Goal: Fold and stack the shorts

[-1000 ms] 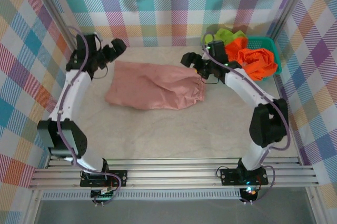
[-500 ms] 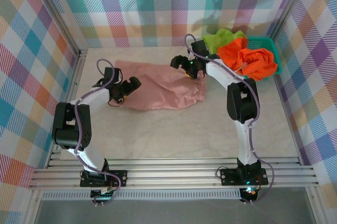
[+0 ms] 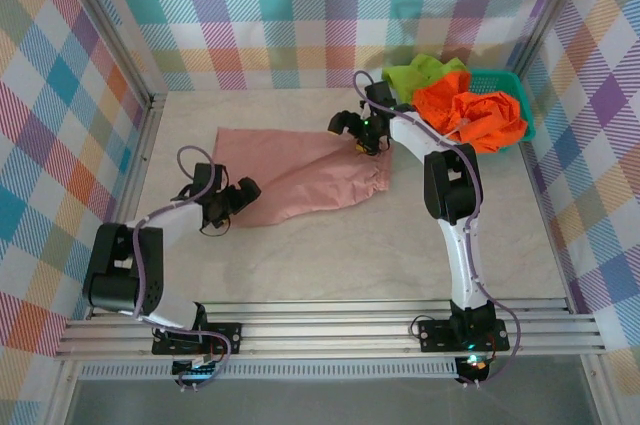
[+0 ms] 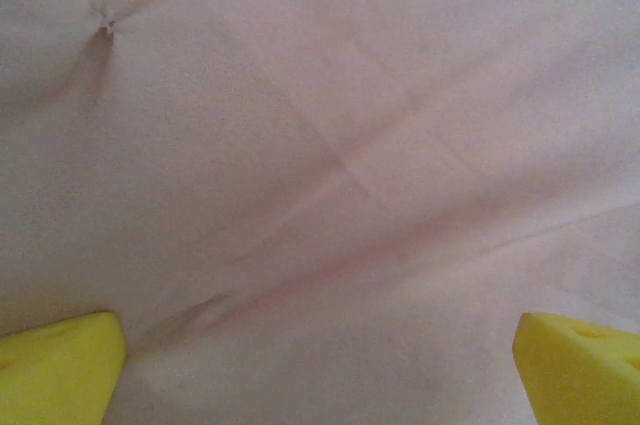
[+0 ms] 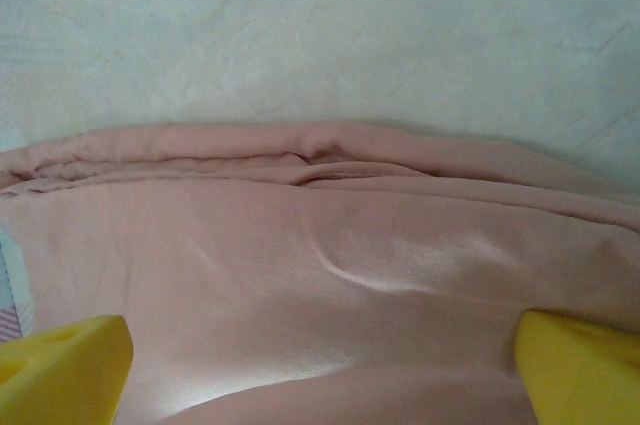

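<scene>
Fabric of the pink shorts lies flat on the table beneath both grippers. A pale striped patch beside one pad of the right gripper is too blurred to read. That gripper's arm reaches far forward, its jaws released, and the cloth's folded edge is just ahead. The left gripper, on a low arm, gapes over the cloth, grasping nothing. Right of the right gripper, orange shorts and green shorts heap on the teal basket.

The pale table carries the dusty pink shorts spread mid-left, and a teal basket sits far right.
</scene>
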